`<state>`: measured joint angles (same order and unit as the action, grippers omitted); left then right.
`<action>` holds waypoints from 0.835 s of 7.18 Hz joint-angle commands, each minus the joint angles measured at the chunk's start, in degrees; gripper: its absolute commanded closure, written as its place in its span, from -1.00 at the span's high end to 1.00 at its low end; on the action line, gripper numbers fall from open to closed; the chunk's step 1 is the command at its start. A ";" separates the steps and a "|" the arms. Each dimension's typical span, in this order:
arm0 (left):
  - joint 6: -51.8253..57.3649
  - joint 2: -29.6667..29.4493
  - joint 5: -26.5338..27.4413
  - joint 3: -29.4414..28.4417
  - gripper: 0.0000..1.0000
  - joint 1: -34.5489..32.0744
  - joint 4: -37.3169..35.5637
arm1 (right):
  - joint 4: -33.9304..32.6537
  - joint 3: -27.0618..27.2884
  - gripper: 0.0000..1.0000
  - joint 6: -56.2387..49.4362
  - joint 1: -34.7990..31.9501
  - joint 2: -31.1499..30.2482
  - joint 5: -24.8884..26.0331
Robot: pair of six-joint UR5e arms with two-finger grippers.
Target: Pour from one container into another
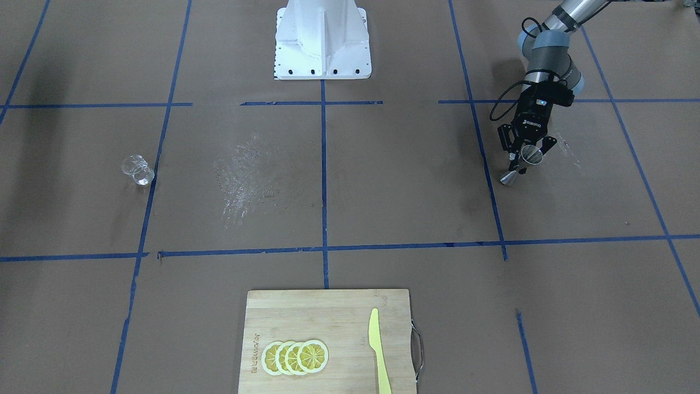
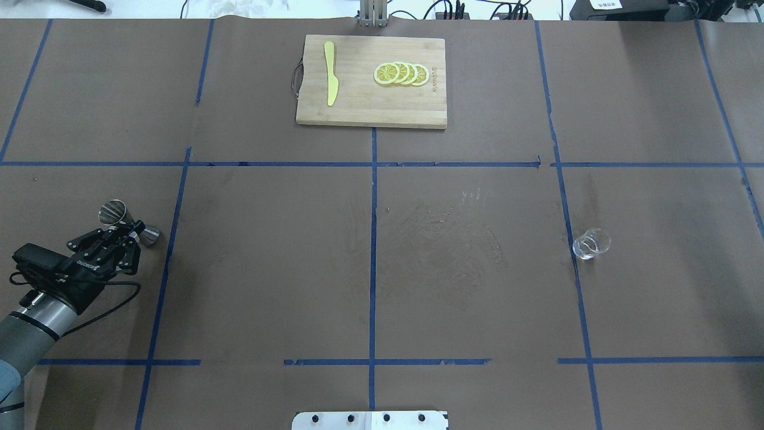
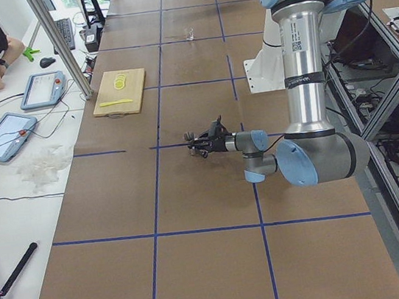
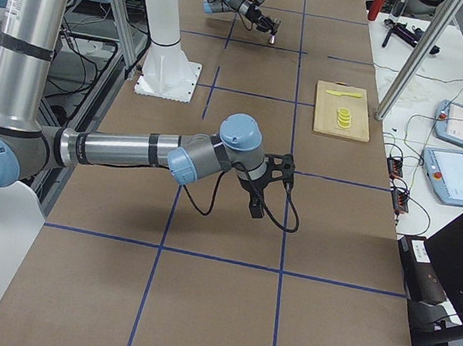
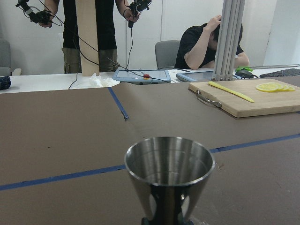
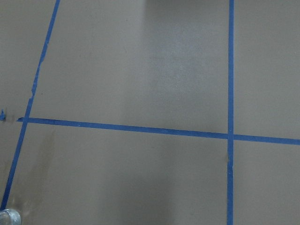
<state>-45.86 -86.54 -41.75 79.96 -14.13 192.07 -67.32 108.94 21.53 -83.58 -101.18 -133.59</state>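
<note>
Two containers, well apart: my left end effector (image 2: 132, 230) clamps the steel jigger (image 5: 168, 164) at its waist; the clear cup (image 1: 138, 169) sits far across the desk (image 1: 415, 180); that narrow grip could let the jigger swivel; the right end effector (image 4: 254, 203) is wide open; cutting board (image 2: 370, 107), knife (image 2: 330, 80), lemon slices (image 2: 401, 73) lie off the path.

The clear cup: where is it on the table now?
In the overhead view the clear cup sits on the robot's right side, just right of a blue tape line, far from the steel jigger.
</note>
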 commanded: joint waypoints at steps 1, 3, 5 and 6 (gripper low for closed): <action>2.86 0.15 -0.17 0.20 -1.00 -0.63 3.19 | 0.00 -0.04 1.00 0.00 0.08 -0.07 0.00; 21.78 -0.03 -7.77 0.28 -1.00 -4.56 12.77 | 0.00 -0.04 1.00 0.00 -0.01 -0.16 0.00; 22.57 0.06 -25.36 1.68 -1.00 -12.36 13.06 | 0.00 -0.13 1.00 0.00 -0.01 -0.25 0.09; 22.66 -0.03 -37.49 1.95 -1.00 -18.68 12.89 | 0.00 -0.22 1.00 0.00 -0.01 -0.25 0.09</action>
<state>-23.81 -86.53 -65.97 81.36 -26.25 204.84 -67.33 108.79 21.53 -83.58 -101.41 -133.52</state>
